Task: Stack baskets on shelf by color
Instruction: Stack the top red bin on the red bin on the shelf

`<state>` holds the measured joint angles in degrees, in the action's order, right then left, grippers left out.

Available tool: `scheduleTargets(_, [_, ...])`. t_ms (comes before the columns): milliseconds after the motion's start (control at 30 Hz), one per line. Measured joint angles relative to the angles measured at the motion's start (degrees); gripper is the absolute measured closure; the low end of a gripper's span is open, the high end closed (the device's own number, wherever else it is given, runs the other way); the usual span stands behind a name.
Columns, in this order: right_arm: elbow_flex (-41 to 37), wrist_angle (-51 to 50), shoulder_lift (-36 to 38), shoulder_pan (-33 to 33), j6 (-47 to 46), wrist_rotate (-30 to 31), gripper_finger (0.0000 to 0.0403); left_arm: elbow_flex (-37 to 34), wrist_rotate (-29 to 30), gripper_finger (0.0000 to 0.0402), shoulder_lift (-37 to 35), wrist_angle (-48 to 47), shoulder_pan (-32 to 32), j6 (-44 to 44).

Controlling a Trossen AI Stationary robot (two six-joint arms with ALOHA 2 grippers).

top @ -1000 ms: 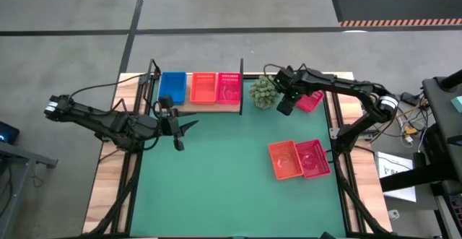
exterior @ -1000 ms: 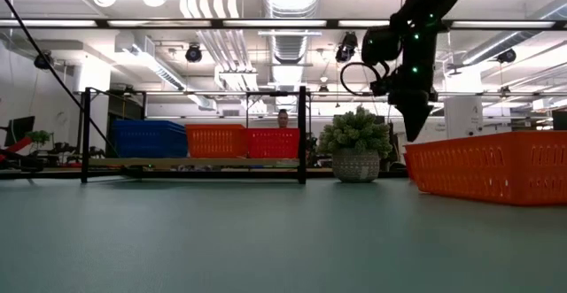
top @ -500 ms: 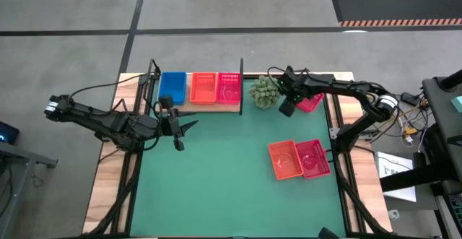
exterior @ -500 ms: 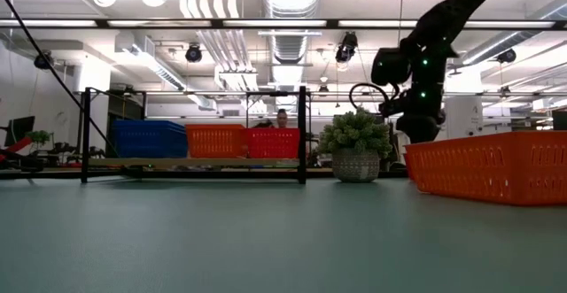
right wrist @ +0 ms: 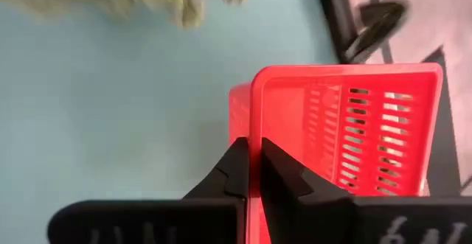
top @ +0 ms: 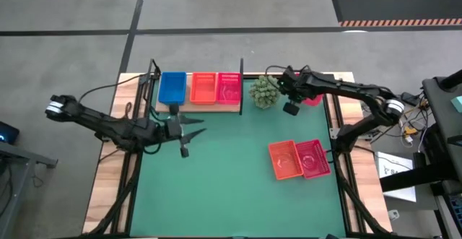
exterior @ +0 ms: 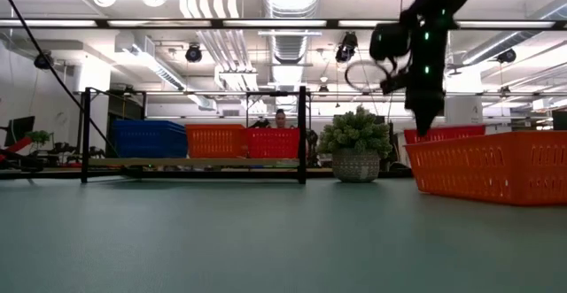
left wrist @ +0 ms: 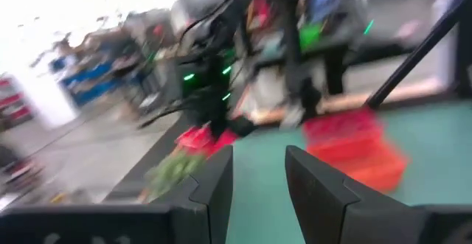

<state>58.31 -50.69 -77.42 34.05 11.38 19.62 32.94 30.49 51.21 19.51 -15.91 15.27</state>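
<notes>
**Three baskets shelved, three left; my right claw pinches the red-pink one beside the plant**

Landmark: the shelf [top: 199, 103], at the far edge of the table [top: 216, 174]. Left to right.

My left claw [top: 189, 133] waits just in front of the shelf's left half, fingers apart and holding nothing.

On the shelf stand a blue basket [top: 172, 87], an orange basket [top: 203, 87] and a red-pink basket [top: 229, 87], side by side, one of each colour; I judge that the bottom layer is laid.

Right of the shelf's black end post [top: 241, 86] stands the spiky plant [top: 263, 92]. Just right of that, my right claw [top: 291, 106] is closed on the near wall of a second red-pink basket [top: 312, 97], lifted off the table.

Well right of the shelf and nearer the front, an orange basket [top: 285, 159] and another red-pink one [top: 312, 157] lie touching, not yet stacked.

Room: the plant and the post lie between my load and its stack, so I judge I must carry over them. The green middle is bare.
</notes>
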Motion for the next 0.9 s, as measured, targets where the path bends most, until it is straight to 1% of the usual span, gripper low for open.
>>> scheduleTargets(33, [1.3,-1.4,1.0,-0.4,0.1,0.0,0.0392,-1.2,-1.2,0.0292,0.8,3.9,0.0,0.0])
scheduleTargets(100, [4.1,-3.6,3.3,-1.0,0.9,-0.1,0.0393,-2.9,-1.6,0.0292,2.3,9.1,0.0,0.1])
scheduleTargets(233, [10.3,-5.7,7.9,-1.8,3.5,0.0,0.0392,-4.2,-1.0,0.0292,4.8,14.7,0.2,0.1])
scheduleTargets(433, [18.2,-5.3,12.2,-4.4,9.1,-0.1,0.0391,-3.6,-0.5,0.0292,7.0,16.2,0.2,0.1])
scheduleTargets(700, [25.5,-4.8,11.4,-13.8,15.4,-0.5,0.0391,-3.7,-0.2,0.0292,7.5,17.5,0.2,0.1])
scheduleTargets(767, [27.6,-4.8,10.7,-16.2,17.0,-2.7,0.0391,-3.9,-0.2,0.0292,7.5,17.5,0.2,0.1])
scheduleTargets(900, [31.7,-4.3,8.8,-19.4,22.0,-11.7,0.0391,-4.0,0.0,0.0292,7.4,17.5,0.2,2.0])
